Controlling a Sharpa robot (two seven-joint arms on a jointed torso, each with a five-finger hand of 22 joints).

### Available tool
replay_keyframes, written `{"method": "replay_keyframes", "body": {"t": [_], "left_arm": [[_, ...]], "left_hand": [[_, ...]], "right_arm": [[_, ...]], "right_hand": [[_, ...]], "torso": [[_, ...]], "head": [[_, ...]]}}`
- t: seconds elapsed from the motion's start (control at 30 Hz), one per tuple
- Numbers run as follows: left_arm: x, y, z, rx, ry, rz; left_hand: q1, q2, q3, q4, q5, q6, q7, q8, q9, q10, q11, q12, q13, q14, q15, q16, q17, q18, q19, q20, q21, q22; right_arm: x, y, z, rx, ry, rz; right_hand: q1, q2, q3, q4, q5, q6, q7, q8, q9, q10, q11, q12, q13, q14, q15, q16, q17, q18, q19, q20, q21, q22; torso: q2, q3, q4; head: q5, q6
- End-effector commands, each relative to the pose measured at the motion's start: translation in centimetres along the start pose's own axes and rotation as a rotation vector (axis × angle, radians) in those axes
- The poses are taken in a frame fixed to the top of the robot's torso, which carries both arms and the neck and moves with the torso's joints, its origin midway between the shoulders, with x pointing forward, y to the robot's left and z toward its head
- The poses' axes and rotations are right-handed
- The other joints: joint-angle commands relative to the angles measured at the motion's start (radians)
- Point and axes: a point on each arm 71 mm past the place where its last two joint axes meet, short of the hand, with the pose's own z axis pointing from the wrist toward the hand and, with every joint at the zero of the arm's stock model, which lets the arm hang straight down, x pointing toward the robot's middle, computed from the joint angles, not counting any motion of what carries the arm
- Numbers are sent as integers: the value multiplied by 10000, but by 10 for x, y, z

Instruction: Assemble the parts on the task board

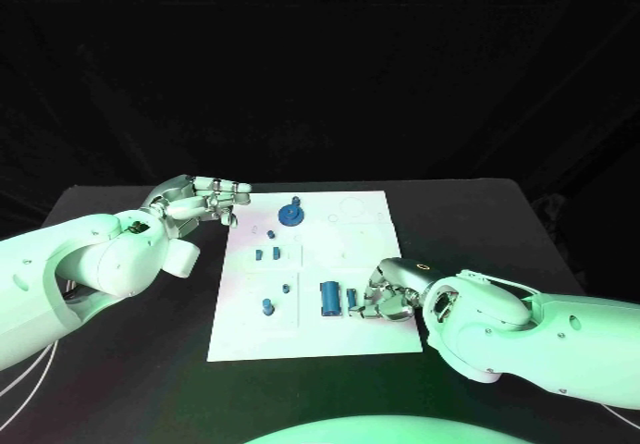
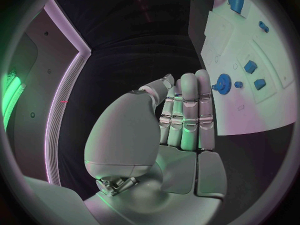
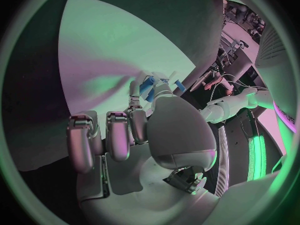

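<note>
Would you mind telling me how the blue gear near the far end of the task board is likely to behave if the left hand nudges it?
The blue gear looks like rigid moulded plastic, so probably stiff and light. It lies flat on the task board, so it seems likelier to slide than roll. Its toothed rim should give fingers some purchase. The left hand hovers beside the board, holding nothing.

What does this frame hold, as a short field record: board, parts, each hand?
surface: black table
task board: white plate mid-table
parts: blue gear near the board's far edge; small blue pieces mid-left; blue cylinder near the right hand
left hand: off the board's far left corner, fingers together, holding nothing
right hand: on the board's near right area, fingertips pinching a small blue part
task state: parts still spread over the board
</note>
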Motion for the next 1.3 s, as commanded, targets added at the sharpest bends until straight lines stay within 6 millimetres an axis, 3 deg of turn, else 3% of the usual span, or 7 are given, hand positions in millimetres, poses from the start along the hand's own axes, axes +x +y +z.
{"method": "replay_keyframes", "body": {"t": [0.03, 0.63, 0.87, 1.3], "left_arm": [[2, -1, 0, 42, 183, -63], [2, -1, 0, 29, 172, -61], [2, -1, 0, 25, 165, -60], [2, -1, 0, 2, 166, -53]], "left_hand": [[-23, 86, -50, 2, 30, -2, 9, -27, -15, -88, 0, 30, 15, -85, -5, 46, -15, 51, 15, 50, -52, -14], [-18, 94, -51, -4, 29, -4, 10, -27, -19, -93, 0, 35, 17, -86, -5, 53, -18, 52, 19, 50, -56, -17], [-18, 94, -51, -4, 29, -4, 10, -27, -19, -93, 0, 35, 17, -86, -5, 53, -18, 52, 19, 50, -56, -17], [-18, 94, -51, -4, 29, -4, 10, -27, -19, -93, 0, 35, 17, -86, -5, 53, -18, 52, 19, 50, -56, -17]], "right_arm": [[1, 1, 1, -92, 1, -188], [0, 2, 5, -144, -212, -183], [0, 1, 5, -191, -207, -222], [-1, 5, 2, -433, -308, -96]], "right_hand": [[100, 62, -20, 27, -63, -6, 6, 36, 12, 150, 8, 58, 910, 801, -70, 20, 1507, -58, 1032, -41, 49, 2619], [172, 103, -83, 53, -227, -2, 7, 55, 26, 171, 5, 97, 941, 800, -78, 17, 1503, -60, 1036, -48, 58, 2622], [455, 134, -174, -13, -722, -3, -10, 90, 55, 189, -10, 128, 973, 801, -88, 16, 1505, -63, 1041, -58, 73, 2626], [368, 130, -296, 73, -819, -9, 10, 97, 62, 184, 7, 106, 966, 797, -80, 7, 1492, -58, 1033, -55, 51, 2620]], "torso": [[4, 1, -4], [7, 5, -3], [1, 1, -5], [3, 8, -3]], "head": [[-7, -10], [-23, -27], [-17, -26], [-12, -8]]}}
